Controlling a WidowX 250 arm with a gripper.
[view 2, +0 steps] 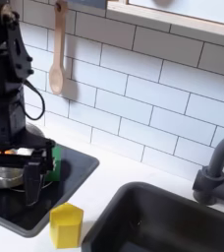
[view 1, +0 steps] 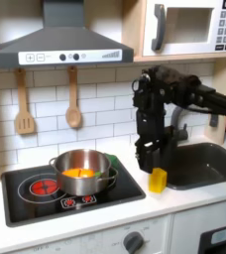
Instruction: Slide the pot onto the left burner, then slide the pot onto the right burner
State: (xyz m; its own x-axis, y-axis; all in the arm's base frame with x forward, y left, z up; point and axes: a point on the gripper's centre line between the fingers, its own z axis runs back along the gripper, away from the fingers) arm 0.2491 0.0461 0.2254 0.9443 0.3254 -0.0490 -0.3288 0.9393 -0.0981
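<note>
The shiny steel pot (view 1: 82, 171) stands on the right side of the black cooktop (view 1: 26, 203), with orange pieces inside it. It covers the right burner, which is hidden beneath it. The left burner (view 1: 44, 186) glows red and is bare. My gripper (view 1: 145, 157) hangs just right of the pot, near the cooktop's right edge, fingers pointing down and open with nothing held. In the second exterior view the gripper (view 2: 43, 177) is beside the pot's rim (view 2: 4, 177). A green piece (view 1: 111, 177) sits against the pot's right side.
A yellow block (view 1: 159, 180) (view 2: 67, 224) stands on the counter between cooktop and sink (view 1: 199, 167). The faucet (view 1: 180, 119) rises behind the sink. Wooden utensils (view 1: 73, 104) hang on the tiled wall, under the range hood (view 1: 60, 40).
</note>
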